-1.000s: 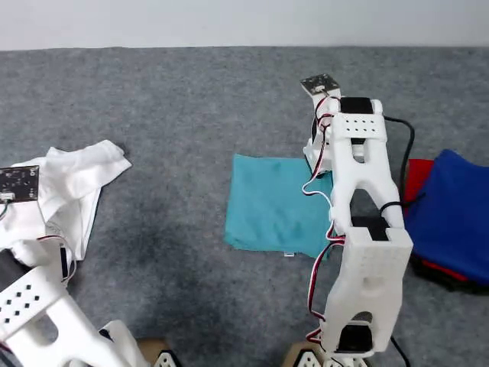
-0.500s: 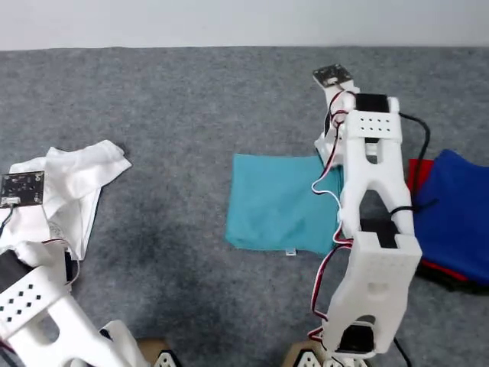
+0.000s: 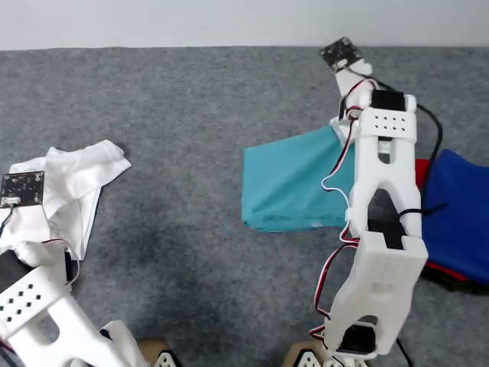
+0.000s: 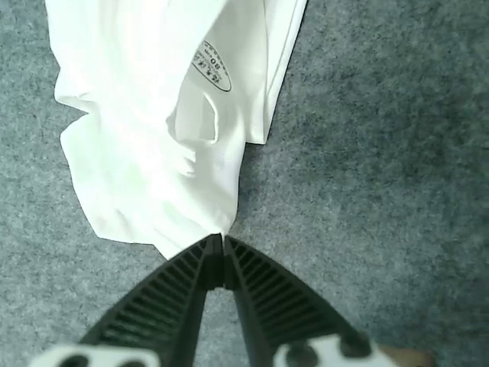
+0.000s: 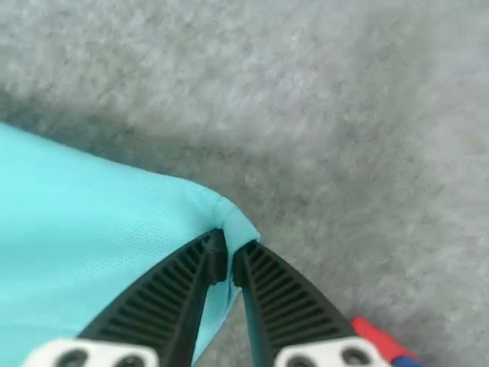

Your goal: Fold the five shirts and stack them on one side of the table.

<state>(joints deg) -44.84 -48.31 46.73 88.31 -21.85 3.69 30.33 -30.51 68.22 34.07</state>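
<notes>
A folded teal shirt [image 3: 294, 183] lies mid-table with its far right corner lifted. My right gripper [image 5: 228, 248] is shut on that corner of the teal shirt [image 5: 92, 260], which hangs from the fingertips above the carpet. A crumpled white shirt [image 3: 69, 187] lies at the left. My left gripper [image 4: 222, 252] is shut and hovers just at the edge of the white shirt [image 4: 168, 122], with no cloth between its tips. The right arm [image 3: 378, 199] stretches across the teal shirt's right side.
A folded blue shirt [image 3: 458, 210] sits on a red one [image 3: 418, 172] at the right edge of the table. Grey carpet [image 3: 176, 252] covers the table between the white and teal shirts. The left arm's base [image 3: 38, 313] stands at the near left.
The right gripper has lifted the teal shirt's far right corner and pulled it up and to the right; the shirt shifted right and tilted. The left arm has barely moved.
</notes>
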